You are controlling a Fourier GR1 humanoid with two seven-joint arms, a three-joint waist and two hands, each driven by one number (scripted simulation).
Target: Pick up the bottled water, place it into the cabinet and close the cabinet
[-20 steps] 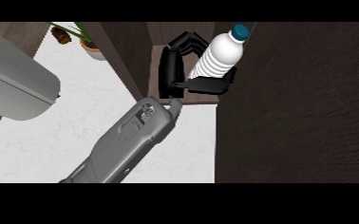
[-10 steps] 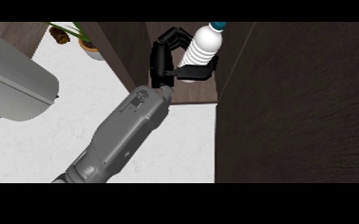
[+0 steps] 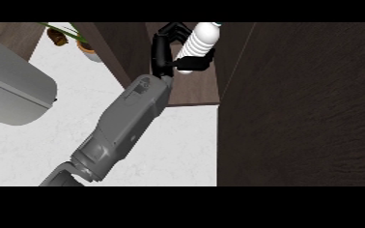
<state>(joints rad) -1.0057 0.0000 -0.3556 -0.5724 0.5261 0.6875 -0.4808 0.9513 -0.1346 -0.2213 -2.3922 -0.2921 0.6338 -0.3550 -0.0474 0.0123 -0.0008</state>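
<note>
while its fingers curl round the lower body of the bottled water (image 3: 199, 42), the robot hand (image 3: 168, 48) reaches up into the open cabinet (image 3: 196, 89), grasping the bottle from its left side so that the bottle tilts with its top toward the far, upper part of the view. the bottled water sits above the brown cabinet shelf, inside the opening, and i cannot tell whether its base touches the shelf or hangs just over it. which arm this is cannot be settled from the view: the grey forearm (image 3: 125, 125) enters from the lower left, which suggests the left one; no other hand shows. the side grasp seems chosen so the fingers can let go sideways once the bottle stands, without knocking it. the dark cabinet door (image 3: 299, 106) stands swung out at the right, filling that side, left open to give the arm room; closing it is not yet done. on the white tabletop (image 3: 182, 149) lie a grey rounded object (image 3: 21, 96) at the left edge and a potted plant (image 3: 82, 46) near the cabinet's left wall, both well apart from the bottle.
</note>
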